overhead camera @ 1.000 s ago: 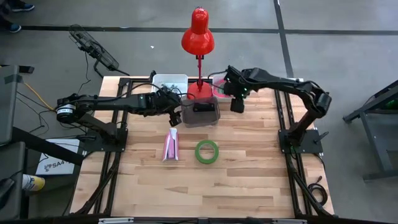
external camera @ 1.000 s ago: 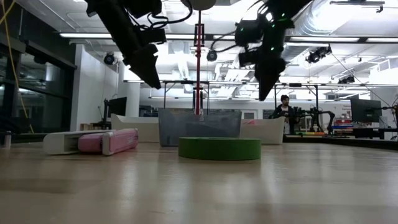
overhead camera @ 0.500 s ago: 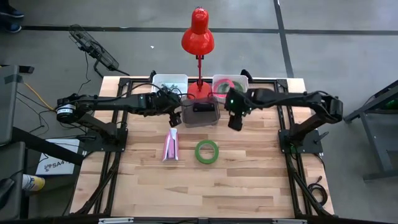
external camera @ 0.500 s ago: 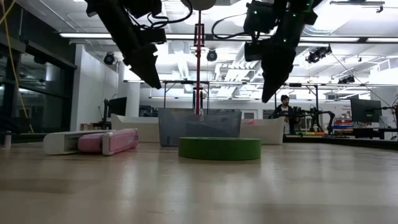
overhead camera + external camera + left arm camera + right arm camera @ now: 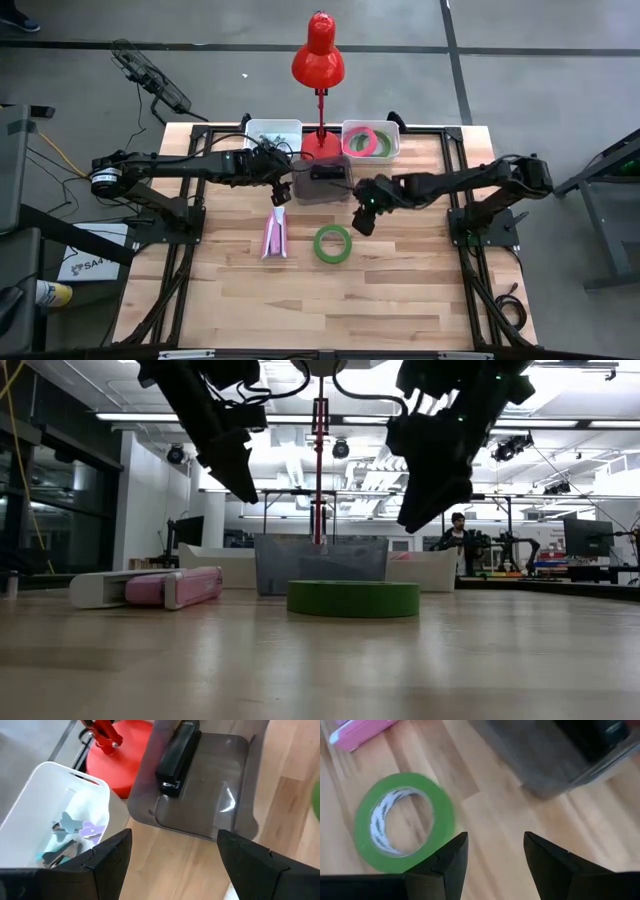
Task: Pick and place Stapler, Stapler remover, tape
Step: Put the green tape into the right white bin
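One bright green tape ring (image 5: 333, 243) (image 5: 402, 820) lies flat on the wooden table. A pink ring and a second green ring lie in the white bin (image 5: 392, 152) at the far right. A pink stapler (image 5: 274, 233) lies left of the green ring. A black stapler (image 5: 176, 757) sits in the grey see-through bin (image 5: 322, 190). Staple removers (image 5: 70, 827) lie in the far left white bin (image 5: 272, 130). My right gripper (image 5: 365, 216) (image 5: 495, 837) hangs open above the table, just right of the loose ring. My left gripper (image 5: 283, 190) (image 5: 174, 837) hovers open at the grey bin's left edge.
A red desk lamp (image 5: 318, 60) stands by its round base (image 5: 117, 765) between the two white bins at the far edge. The near half of the table (image 5: 320, 300) is bare wood. A person stands in the room behind the table (image 5: 458, 535).
My right gripper has swung from above the far right white bin toward the table's near edge and leftward, coming down beside the green ring on the table. It stays open. The left arm has kept still, and nothing on the table has moved.
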